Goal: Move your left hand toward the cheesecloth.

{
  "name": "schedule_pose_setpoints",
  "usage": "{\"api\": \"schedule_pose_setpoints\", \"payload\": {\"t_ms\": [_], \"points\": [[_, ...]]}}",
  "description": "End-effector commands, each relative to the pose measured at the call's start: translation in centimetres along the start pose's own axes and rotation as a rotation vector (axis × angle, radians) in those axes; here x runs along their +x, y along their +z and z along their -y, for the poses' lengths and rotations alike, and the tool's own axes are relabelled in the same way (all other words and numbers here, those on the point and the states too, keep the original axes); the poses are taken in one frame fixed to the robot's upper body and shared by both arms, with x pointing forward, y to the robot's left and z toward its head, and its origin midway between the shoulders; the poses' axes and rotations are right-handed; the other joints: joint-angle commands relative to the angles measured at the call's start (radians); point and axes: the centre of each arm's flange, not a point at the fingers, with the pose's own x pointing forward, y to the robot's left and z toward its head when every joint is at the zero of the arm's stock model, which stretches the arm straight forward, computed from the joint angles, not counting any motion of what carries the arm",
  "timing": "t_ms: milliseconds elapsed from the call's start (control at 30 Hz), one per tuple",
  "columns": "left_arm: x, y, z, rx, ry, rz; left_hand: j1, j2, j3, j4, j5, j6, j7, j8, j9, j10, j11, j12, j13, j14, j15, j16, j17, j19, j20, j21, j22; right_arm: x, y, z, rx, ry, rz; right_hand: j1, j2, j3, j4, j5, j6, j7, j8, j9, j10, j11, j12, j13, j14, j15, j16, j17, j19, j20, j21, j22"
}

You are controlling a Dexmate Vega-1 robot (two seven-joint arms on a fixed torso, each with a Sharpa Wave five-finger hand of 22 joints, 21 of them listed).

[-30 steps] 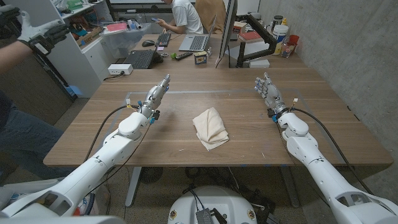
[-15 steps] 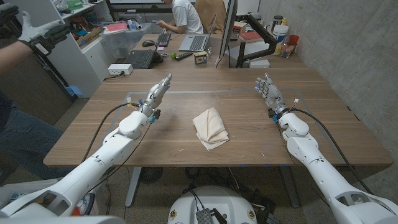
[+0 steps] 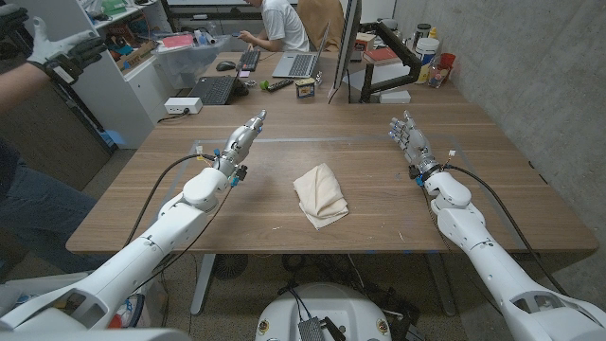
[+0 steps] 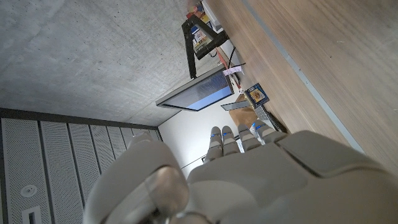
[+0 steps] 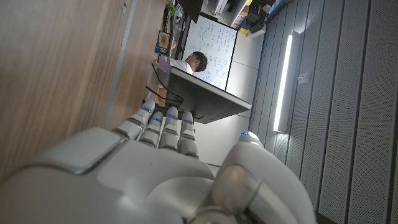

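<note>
The cheesecloth (image 3: 319, 194) was a cream, folded cloth lying flat on the wooden surface (image 3: 379, 218), near its middle and a little toward the near edge. It was roughly oblong, set at a slant, its narrower end pointing away from the robot and its wider, layered end toward the near edge. Nothing touched it.

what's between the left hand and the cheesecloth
Nothing: in the head view only bare wooden table separates the left hand from the cheesecloth.
</note>
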Motion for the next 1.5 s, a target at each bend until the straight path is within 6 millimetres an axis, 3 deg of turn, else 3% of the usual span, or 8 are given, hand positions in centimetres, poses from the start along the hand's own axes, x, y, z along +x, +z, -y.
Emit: {"api": "schedule_pose_setpoints", "payload": {"t_ms": [33, 667, 1500], "points": [[0.0, 0.5, 0.4, 0.026, -0.001, 0.011, 0.010, -0.001, -0.003, -0.004, -0.003, 0.008, 0.002, 0.005, 0.005, 0.002, -0.002, 0.005, 0.001, 0.006, 0.002, 0.001, 0.001, -0.005, 0.004, -0.002, 0.005, -0.2, 0.1, 0.2, -0.001, -0.001, 0.001, 0.008, 0.005, 0.002, -0.005, 0.008, 0.008, -0.005, 0.005, 0.003, 0.004, 0.000, 0.002, 0.002, 0.008, 0.003, 0.004, 0.004, 0.011, 0.004, -0.004, 0.003], [-0.1, 1.6, 0.8, 0.016, -0.024, 0.040, 0.020, 0.001, -0.002, -0.009, -0.004, 0.009, -0.001, 0.004, 0.006, 0.005, -0.003, 0.004, 0.001, 0.009, 0.004, 0.001, 0.001, -0.009, 0.007, -0.004, 0.005, 0.1, 0.1, -0.3, 0.001, 0.007, 0.003, 0.009, 0.007, 0.001, -0.008, 0.008, 0.008, -0.005, 0.005, 0.003, 0.009, -0.003, 0.004, 0.002, 0.019, 0.002, 0.007, 0.004, 0.027, -0.011, -0.004, 0.004], [0.2, 3.1, 2.0, 0.064, -0.077, 0.073, 0.031, 0.003, -0.003, -0.013, -0.006, 0.008, -0.001, 0.003, 0.006, 0.005, -0.003, 0.002, 0.001, 0.008, 0.006, 0.000, 0.002, -0.012, 0.011, -0.005, 0.006, 0.2, 0.0, 0.1, 0.004, -0.002, 0.005, 0.009, 0.010, 0.000, -0.010, 0.008, 0.009, -0.005, 0.005, 0.003, 0.014, -0.001, 0.004, 0.002, 0.024, 0.003, 0.007, 0.005, 0.032, -0.010, -0.010, 0.004]]}}
